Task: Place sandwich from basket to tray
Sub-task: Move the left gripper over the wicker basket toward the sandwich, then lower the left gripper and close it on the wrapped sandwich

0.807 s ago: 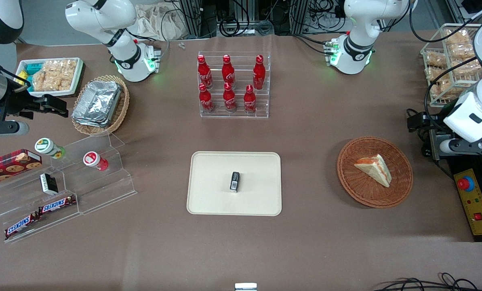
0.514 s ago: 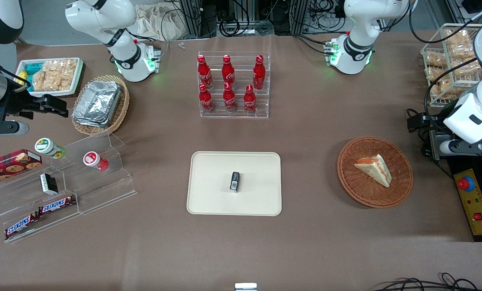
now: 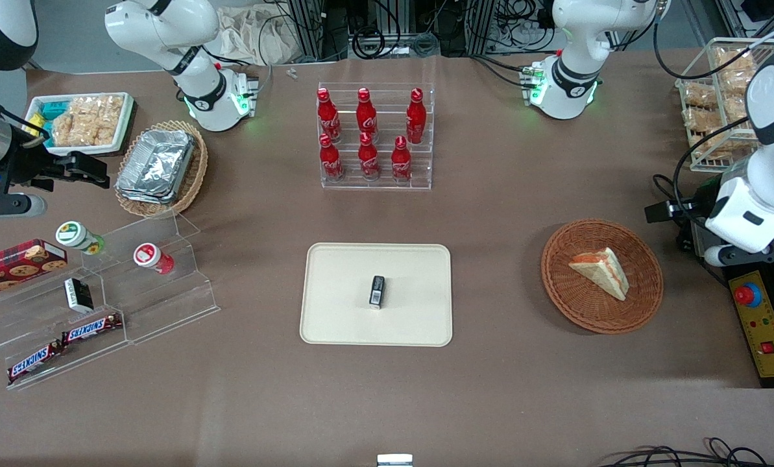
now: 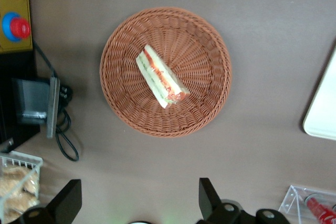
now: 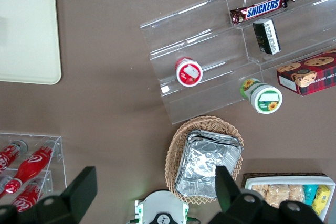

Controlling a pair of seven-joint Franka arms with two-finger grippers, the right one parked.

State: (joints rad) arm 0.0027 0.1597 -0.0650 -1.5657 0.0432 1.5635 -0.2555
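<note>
Brown bench, working arm's end: the sandwich lies in the basket; my gripper hangs above, jaws spread, empty. Bread probably soft and light, so I would pinch gently across the flat faces. The tray waits well apart.

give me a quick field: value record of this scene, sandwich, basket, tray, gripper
sandwich: lying in the basket, untouched
basket: on the table toward the working arm's end, beside the tray
tray: holds only a small dark packet, no sandwich yet
gripper: above the table beside the basket, jaws open and holding nothing
task state: sandwich not yet picked up
</note>
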